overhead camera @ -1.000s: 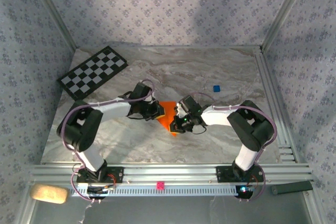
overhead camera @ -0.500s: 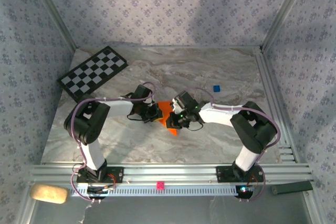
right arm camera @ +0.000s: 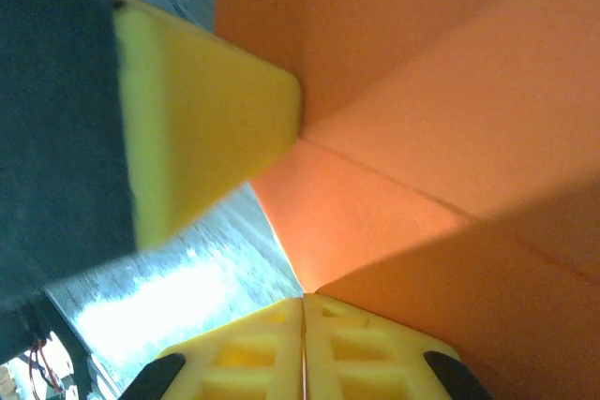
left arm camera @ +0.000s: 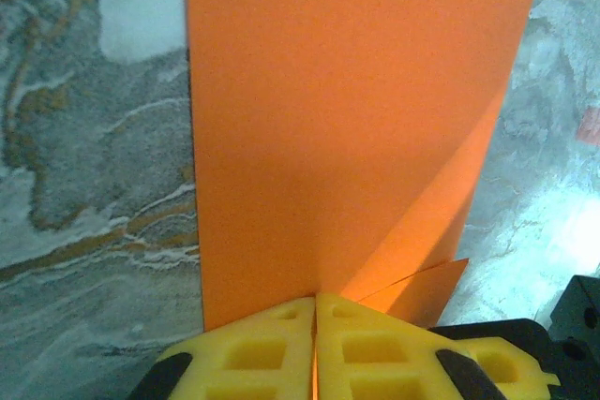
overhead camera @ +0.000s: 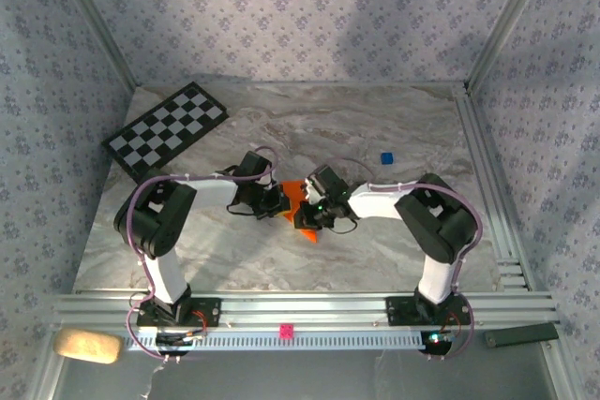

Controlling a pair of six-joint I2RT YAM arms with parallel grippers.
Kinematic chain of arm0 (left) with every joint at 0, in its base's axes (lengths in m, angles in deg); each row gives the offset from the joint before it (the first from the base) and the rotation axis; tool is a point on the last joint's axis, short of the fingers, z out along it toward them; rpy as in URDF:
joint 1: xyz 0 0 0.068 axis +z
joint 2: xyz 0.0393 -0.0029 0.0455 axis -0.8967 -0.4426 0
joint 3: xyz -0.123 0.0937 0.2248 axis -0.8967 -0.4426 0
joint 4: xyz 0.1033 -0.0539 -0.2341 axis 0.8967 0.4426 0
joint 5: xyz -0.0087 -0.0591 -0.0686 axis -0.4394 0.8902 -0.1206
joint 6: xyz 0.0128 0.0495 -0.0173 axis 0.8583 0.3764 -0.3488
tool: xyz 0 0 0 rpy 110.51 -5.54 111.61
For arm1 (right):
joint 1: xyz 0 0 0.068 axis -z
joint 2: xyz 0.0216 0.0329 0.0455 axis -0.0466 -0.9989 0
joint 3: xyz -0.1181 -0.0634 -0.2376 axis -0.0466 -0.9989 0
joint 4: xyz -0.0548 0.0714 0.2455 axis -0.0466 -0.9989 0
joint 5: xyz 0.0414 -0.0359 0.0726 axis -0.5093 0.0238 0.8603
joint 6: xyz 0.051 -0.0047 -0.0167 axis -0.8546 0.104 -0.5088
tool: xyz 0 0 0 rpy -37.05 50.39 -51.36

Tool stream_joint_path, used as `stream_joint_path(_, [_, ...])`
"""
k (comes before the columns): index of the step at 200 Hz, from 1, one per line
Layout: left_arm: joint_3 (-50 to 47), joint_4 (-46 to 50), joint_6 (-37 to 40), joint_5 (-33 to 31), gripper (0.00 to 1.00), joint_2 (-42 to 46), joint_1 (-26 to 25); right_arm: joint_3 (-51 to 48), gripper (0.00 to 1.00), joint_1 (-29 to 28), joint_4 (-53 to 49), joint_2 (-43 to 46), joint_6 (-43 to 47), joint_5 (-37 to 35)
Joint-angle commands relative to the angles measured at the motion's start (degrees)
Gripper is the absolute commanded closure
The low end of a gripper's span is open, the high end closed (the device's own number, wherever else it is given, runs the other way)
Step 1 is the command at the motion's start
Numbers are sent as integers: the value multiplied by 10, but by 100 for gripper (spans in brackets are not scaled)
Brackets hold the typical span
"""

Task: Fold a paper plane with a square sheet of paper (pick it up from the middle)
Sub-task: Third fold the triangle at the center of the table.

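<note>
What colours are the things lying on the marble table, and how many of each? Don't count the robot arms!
Orange: 1, the folded paper
Blue: 1, the little cube
Black-and-white: 1, the checkerboard
Total: 3

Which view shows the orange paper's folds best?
Left wrist: the orange paper is large and sharp, straight edges and a diagonal folded flap clear. Right wrist shows creases, too close to read the shape. Top external shows a small, distant orange patch.
</note>
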Motion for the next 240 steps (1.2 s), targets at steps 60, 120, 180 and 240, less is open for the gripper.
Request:
stream_joint_path(60, [-17,41,15,-31,92,-13,8,57,90,-5,-24,-7,-12,-5])
stream_joint_path(120, [-16,40,14,-32,92,-12,9,30,89,-4,5,-36,-32,-9])
stream_joint_path(180, [-14,42,14,-34,92,-16,13,-52,88,4,-24,46,-9,-13])
stream_joint_path(240, [-13,43,16,-32,93,-17,13,-125,87,20,-33,125,0,-6])
